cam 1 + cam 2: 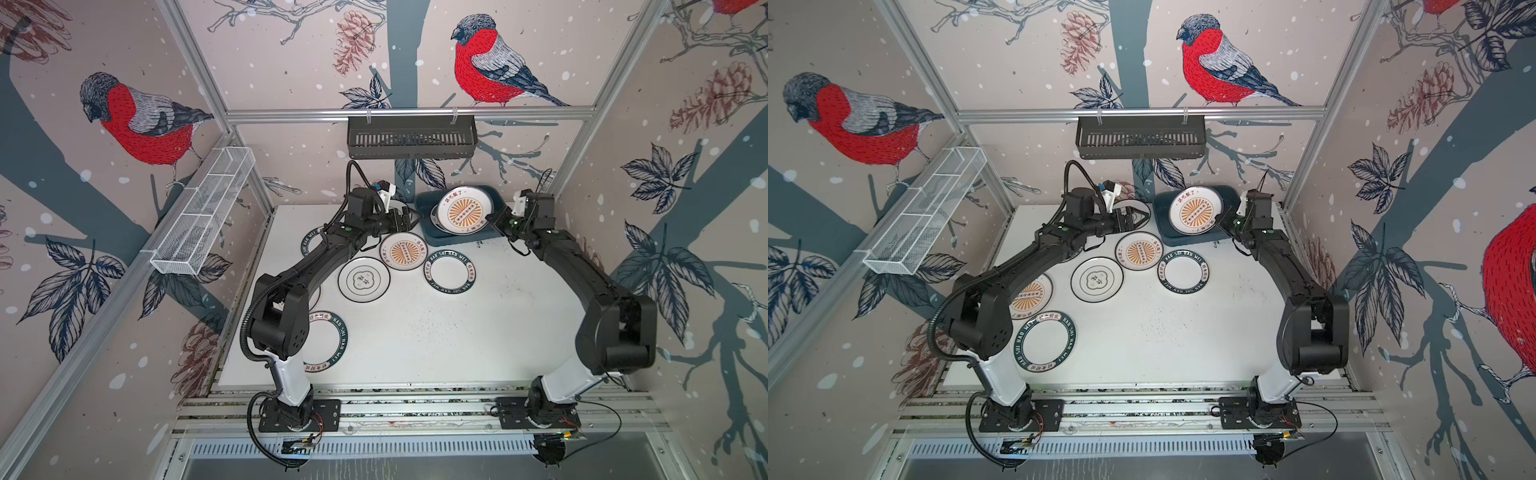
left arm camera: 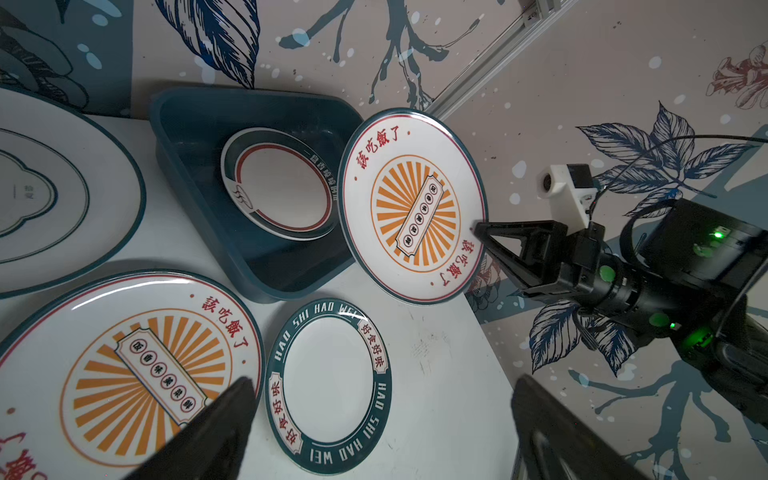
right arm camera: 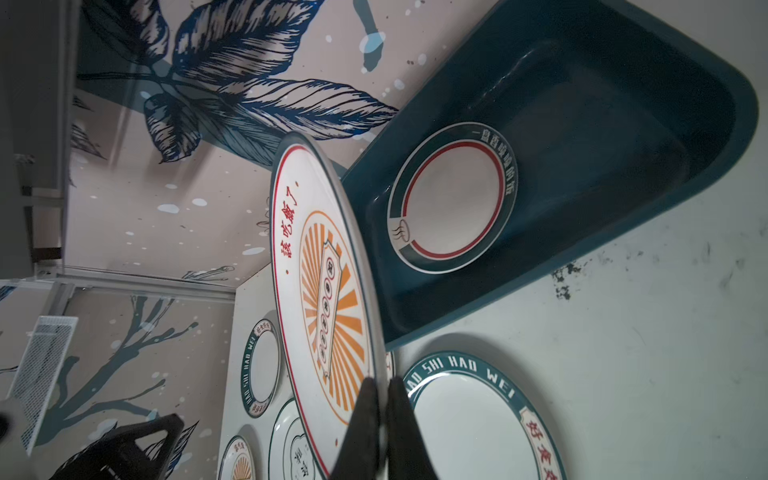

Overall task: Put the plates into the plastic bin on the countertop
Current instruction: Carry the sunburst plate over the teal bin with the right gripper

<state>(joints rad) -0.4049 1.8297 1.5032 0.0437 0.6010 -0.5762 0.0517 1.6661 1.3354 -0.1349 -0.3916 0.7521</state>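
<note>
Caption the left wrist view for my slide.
Right fingers pinch the sunburst plate by its rim, tilted near the teal bin.

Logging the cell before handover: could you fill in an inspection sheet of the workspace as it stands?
Surface: white countertop, dark specks and scuffs.
Job's things: one plate lies in the plastic bin; sunburst plate held tilted over it; at least six other plates on the countertop.
Clutter: nothing seen.
Grippers: left gripper open, empty; right gripper shut on the sunburst plate's rim.
Cables: black conduit along the left arm; thin cable by the right base.
Surroundings: bird-print walls, black slotted basket, white mesh basket.
</note>
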